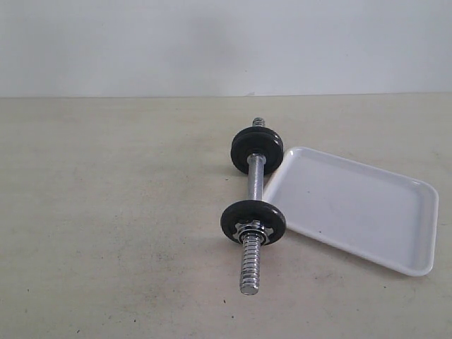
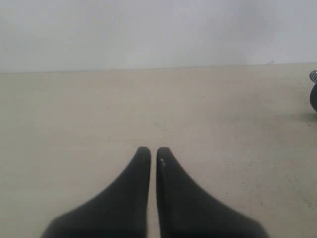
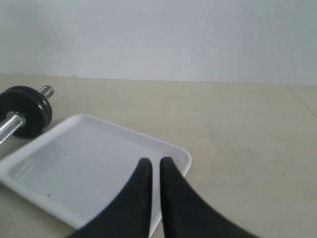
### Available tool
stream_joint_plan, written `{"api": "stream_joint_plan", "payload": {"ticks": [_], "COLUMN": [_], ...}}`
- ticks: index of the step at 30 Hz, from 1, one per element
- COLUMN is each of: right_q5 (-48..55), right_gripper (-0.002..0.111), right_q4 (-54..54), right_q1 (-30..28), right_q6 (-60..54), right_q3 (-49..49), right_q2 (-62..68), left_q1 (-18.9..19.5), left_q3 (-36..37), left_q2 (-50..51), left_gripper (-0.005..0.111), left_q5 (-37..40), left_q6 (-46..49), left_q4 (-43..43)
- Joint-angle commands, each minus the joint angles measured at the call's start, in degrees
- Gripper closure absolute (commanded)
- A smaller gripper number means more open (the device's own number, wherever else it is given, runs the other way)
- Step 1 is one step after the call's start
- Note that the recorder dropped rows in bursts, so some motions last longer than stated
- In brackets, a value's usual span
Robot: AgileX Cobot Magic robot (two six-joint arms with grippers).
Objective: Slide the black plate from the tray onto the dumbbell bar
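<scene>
The dumbbell bar lies on the beige table, its chrome threaded end pointing toward the front. Two black discs sit on it: the far black plate and a near one with a silver nut against it. The white tray lies right of the bar with nothing on it. Neither gripper shows in the exterior view. My right gripper is shut and empty, hovering over a corner of the tray, with a plate beyond. My left gripper is shut and empty over bare table.
The table is a flat beige surface ending at a white wall at the back. In the left wrist view only a sliver of the dumbbell shows at the frame's edge.
</scene>
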Motion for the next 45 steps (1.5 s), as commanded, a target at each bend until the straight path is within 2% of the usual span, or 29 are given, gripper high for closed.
{"api": "stream_joint_plan", "payload": {"ticks": [1, 45], "right_q5": [-0.7, -1.7], "right_gripper": [0.104, 0.104], "right_q4": [-0.4, -0.8], "right_q1": [0.0, 0.0], "right_q6": [-0.1, -0.1], "right_q3": [0.0, 0.0], "right_q2": [-0.3, -0.3], "left_q1": [-0.3, -0.3], "left_q3": [0.2, 0.2], "left_q2": [-0.2, -0.2], "left_gripper": [0.103, 0.103], "left_q5": [-0.1, -0.1], "left_q6": [0.4, 0.4], "left_q4": [-0.4, -0.4]}}
